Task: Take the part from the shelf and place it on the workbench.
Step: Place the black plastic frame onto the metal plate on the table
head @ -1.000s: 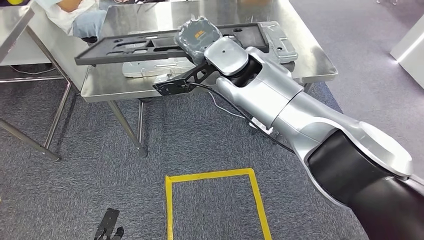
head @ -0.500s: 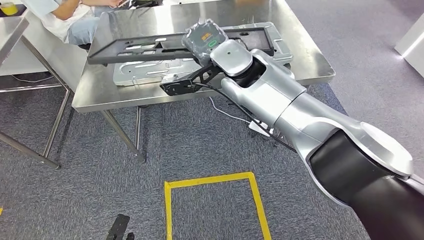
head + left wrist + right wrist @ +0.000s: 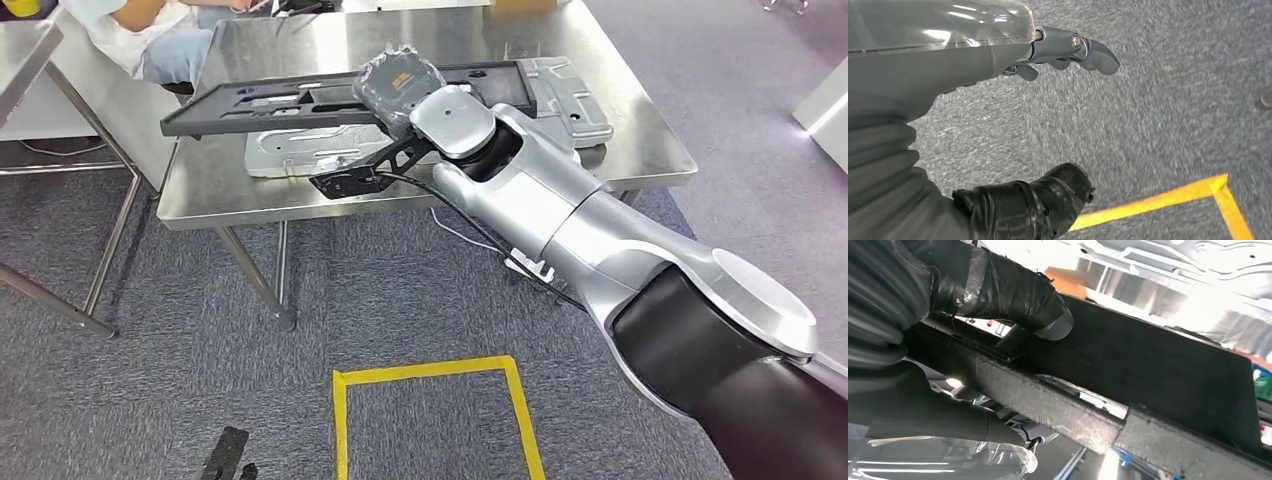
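Reaching over the workbench (image 3: 640,140), right robot hand (image 3: 398,82) apparently grips the part (image 3: 260,100).

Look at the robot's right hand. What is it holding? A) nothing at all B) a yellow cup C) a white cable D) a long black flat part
D: the right hand grips the long black flat part, holding it over the steel workbench.

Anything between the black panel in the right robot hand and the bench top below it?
Yes. Silver stamped metal parts already lie on the steel workbench under the long black flat panel that the right robot hand holds; bare steel shows nearer the front edge.
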Robot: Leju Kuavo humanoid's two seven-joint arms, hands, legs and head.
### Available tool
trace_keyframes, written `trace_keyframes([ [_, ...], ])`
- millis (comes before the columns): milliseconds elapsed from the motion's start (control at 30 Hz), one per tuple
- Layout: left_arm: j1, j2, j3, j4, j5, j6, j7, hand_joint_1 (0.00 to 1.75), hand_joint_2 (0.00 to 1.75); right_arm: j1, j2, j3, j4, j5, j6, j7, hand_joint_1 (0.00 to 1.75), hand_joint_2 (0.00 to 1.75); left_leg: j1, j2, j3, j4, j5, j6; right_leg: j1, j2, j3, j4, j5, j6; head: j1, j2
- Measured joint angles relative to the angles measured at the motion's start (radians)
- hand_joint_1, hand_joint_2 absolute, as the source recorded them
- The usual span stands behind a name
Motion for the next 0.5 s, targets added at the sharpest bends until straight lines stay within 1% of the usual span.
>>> trace_keyframes([
  [33, 0.000, 0.000, 0.004, 0.000, -0.001, 0.000, 0.000, 0.00, 1.75, 0.003, 0.000, 0.000, 0.001, 0.000, 0.000, -0.001, 1.75, 1.75, -0.001, -0.002, 0.005, 0.004, -0.007, 0.000, 0.000, 0.000, -0.011, -0.006, 0.023, -0.002, 0.000, 0.000],
  [67, 0.001, 0.000, 0.006, 0.000, -0.003, 0.000, -0.001, 0.00, 1.75, 0.004, 0.000, 0.000, 0.002, 0.000, 0.000, -0.001, 1.75, 1.75, -0.001, -0.004, 0.011, 0.008, -0.015, -0.002, 0.000, 0.000, -0.002, -0.049, 0.064, -0.006, 0.001, 0.000],
  [100, 0.001, 0.000, 0.007, 0.000, -0.004, 0.000, -0.002, 0.00, 1.75, 0.004, 0.000, 0.000, 0.002, 0.000, 0.000, -0.001, 1.75, 1.75, -0.001, -0.006, 0.017, 0.014, -0.024, -0.004, 0.001, 0.000, 0.021, -0.120, 0.111, -0.010, 0.001, 0.000],
  [133, 0.002, 0.000, 0.007, 0.000, -0.006, 0.000, -0.004, 0.00, 1.75, 0.004, 0.000, 0.000, 0.003, 0.000, 0.000, -0.001, 1.75, 1.75, 0.000, -0.008, 0.021, 0.019, -0.033, -0.007, 0.002, -0.001, 0.044, -0.184, 0.145, -0.016, 0.001, 0.000],
  [167, 0.001, -0.001, 0.007, 0.000, -0.008, 0.000, -0.006, 0.00, 1.75, 0.002, 0.001, 0.000, 0.003, 0.000, 0.000, -0.001, 1.75, 1.75, -0.002, -0.008, 0.022, 0.025, -0.041, -0.012, 0.005, -0.001, 0.065, -0.235, 0.165, -0.020, 0.000, 0.000],
  [200, 0.000, -0.001, 0.008, 0.000, -0.010, 0.000, -0.008, 0.00, 1.75, 0.002, 0.002, 0.000, 0.003, -0.001, 0.001, -0.002, 1.75, 1.75, -0.002, -0.008, 0.021, 0.028, -0.046, -0.017, 0.008, -0.001, 0.076, -0.261, 0.171, -0.024, -0.001, 0.000],
  [267, -0.002, -0.001, 0.009, 0.000, -0.015, 0.000, -0.011, 0.00, 1.75, 0.000, 0.005, 0.000, 0.002, -0.001, 0.001, -0.002, 1.75, 1.75, -0.002, -0.007, 0.020, 0.027, -0.051, -0.029, 0.013, 0.002, 0.082, -0.269, 0.166, -0.029, -0.002, 0.000],
  [333, -0.002, -0.001, 0.010, 0.000, -0.023, 0.000, -0.011, 0.00, 1.75, 0.000, 0.005, 0.000, 0.003, -0.001, 0.001, -0.002, 1.75, 1.75, 0.001, -0.004, 0.019, 0.031, -0.059, -0.040, 0.009, 0.004, 0.089, -0.277, 0.164, -0.036, -0.003, 0.000],
  [367, -0.003, -0.002, 0.012, 0.000, -0.029, 0.000, -0.012, 0.00, 1.75, -0.001, 0.006, 0.000, 0.003, -0.001, 0.000, -0.001, 1.75, 1.75, 0.002, -0.002, 0.008, 0.054, -0.071, -0.046, 0.006, 0.004, 0.096, -0.282, 0.162, -0.040, -0.004, 0.000],
  [400, -0.004, -0.002, 0.015, 0.000, -0.034, 0.000, -0.012, 0.00, 1.75, -0.001, 0.006, 0.000, 0.003, -0.001, 0.000, -0.001, 1.75, 1.75, 0.003, -0.001, -0.013, 0.095, -0.089, -0.051, 0.003, 0.004, 0.102, -0.286, 0.161, -0.044, -0.005, 0.000],
  [433, -0.005, -0.003, 0.020, 0.000, -0.039, 0.000, -0.012, 0.00, 1.75, -0.001, 0.007, 0.000, 0.003, -0.002, 0.000, -0.001, 1.75, 1.75, 0.004, 0.001, -0.045, 0.154, -0.110, -0.056, 0.003, 0.004, 0.107, -0.287, 0.157, -0.048, -0.006, 0.000],
  [467, -0.006, -0.003, 0.024, 0.001, -0.043, 0.000, -0.012, 0.00, 1.75, 0.001, 0.008, 0.000, 0.003, -0.002, 0.000, -0.002, 1.75, 1.75, 0.005, 0.001, -0.084, 0.219, -0.129, -0.059, 0.003, 0.005, 0.113, -0.287, 0.153, -0.050, -0.007, 0.000],
  [500, -0.006, -0.003, 0.029, 0.001, -0.047, 0.000, -0.012, 0.00, 1.75, 0.005, 0.008, 0.000, 0.003, -0.002, 0.000, -0.003, 1.75, 1.75, 0.005, 0.001, -0.118, 0.268, -0.135, -0.061, 0.003, 0.006, 0.119, -0.287, 0.148, -0.051, -0.007, 0.000],
])
